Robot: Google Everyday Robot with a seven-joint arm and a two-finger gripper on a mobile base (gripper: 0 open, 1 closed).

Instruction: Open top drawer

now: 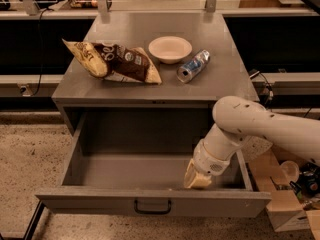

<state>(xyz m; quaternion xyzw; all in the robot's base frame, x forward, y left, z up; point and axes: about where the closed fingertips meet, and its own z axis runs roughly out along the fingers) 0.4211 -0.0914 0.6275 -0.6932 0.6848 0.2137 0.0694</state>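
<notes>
With the top drawer (100, 202) pulled far out beneath the desk (225, 79), the hand (197, 178), hanging inside just behind the drawer's front panel, might snag that panel if lifted carelessly and jolt it. The arm (270, 129) reached in from the drawer's right, wrist bent downward; whether the hand was clenched or released could not be told

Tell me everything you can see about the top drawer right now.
The top drawer is grey metal, wide, and stands open, drawn well out from the cabinet. Its front carries a small dark bar handle at centre. The gripper reaches down into its deep grey interior, just behind the front, right of centre.
</notes>
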